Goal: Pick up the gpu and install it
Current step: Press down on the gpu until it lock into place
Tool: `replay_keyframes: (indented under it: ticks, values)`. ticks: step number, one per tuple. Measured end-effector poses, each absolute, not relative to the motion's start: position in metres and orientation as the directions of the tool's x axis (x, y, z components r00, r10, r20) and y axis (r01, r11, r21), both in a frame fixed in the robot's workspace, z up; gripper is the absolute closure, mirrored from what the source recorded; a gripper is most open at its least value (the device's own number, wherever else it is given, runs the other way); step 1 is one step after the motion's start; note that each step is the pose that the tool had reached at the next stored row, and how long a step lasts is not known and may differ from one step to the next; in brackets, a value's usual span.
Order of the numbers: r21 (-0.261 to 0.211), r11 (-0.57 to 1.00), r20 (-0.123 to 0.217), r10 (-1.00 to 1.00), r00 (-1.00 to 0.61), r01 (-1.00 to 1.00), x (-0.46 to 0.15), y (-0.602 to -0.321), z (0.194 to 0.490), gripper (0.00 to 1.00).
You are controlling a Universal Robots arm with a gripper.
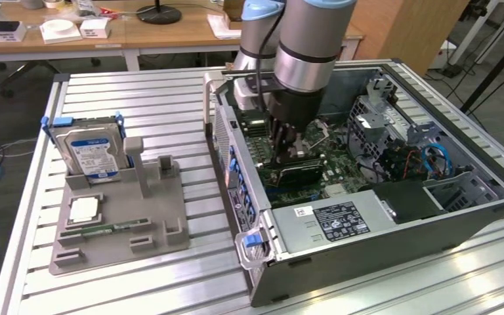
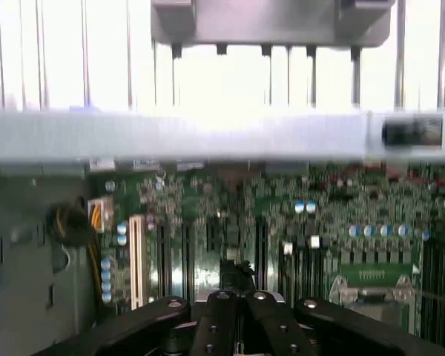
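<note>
The gpu point(image 1: 294, 172) lies low inside the open computer case point(image 1: 462, 216), a dark flat card sitting across the green motherboard point(image 1: 322, 164) just under the arm's tool. Its black face points toward the power supply on the exterior view's near side. Whether it is fully seated in its slot is hard to tell, since the tool hides most of its upper edge.

The gripper point(image 1: 285, 147) reaches straight down into the case, right above the card. In the wrist view the gripper point(image 2: 241, 311) has its two black fingers point(image 2: 215, 322) pressed together, meeting at the middle with no gap. They hold nothing between them.

Around the card, the case holds a grey power supply point(image 1: 340, 220) with a black label on its top, and blue cables point(image 1: 432, 157) beside the metal drive cage point(image 1: 375, 125) toward the exterior view's right.

Outside the case, on the slatted aluminium table point(image 1: 147, 98), a grey holder tray point(image 1: 121, 223) stands on the exterior view's left. A silver hard drive point(image 1: 90, 154) with a blue-white label stands upright at its far end, a small square chip point(image 1: 84, 210) lies flat in the middle, and a narrow green memory stick point(image 1: 103, 230) lies near its front.
</note>
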State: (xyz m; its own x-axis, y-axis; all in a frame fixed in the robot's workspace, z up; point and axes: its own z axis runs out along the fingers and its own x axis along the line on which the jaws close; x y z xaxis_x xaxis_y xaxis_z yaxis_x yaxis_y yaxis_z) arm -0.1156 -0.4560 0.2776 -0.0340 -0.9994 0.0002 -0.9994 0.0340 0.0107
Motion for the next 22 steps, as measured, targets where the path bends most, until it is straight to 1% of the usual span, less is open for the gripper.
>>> replay_keyframes:
  ticks: [3,15,22]
  values:
    - [0.021,0.034,0.000,-0.999,-0.034,-0.999,-0.123,-0.456,0.278,0.89]
    - [0.101,0.034,0.002,-0.999,-0.034,-0.994,-0.132,-0.455,0.288,0.89]
    - [0.105,0.035,0.002,-0.999,-0.034,-0.994,-0.134,-0.451,0.290,0.89]
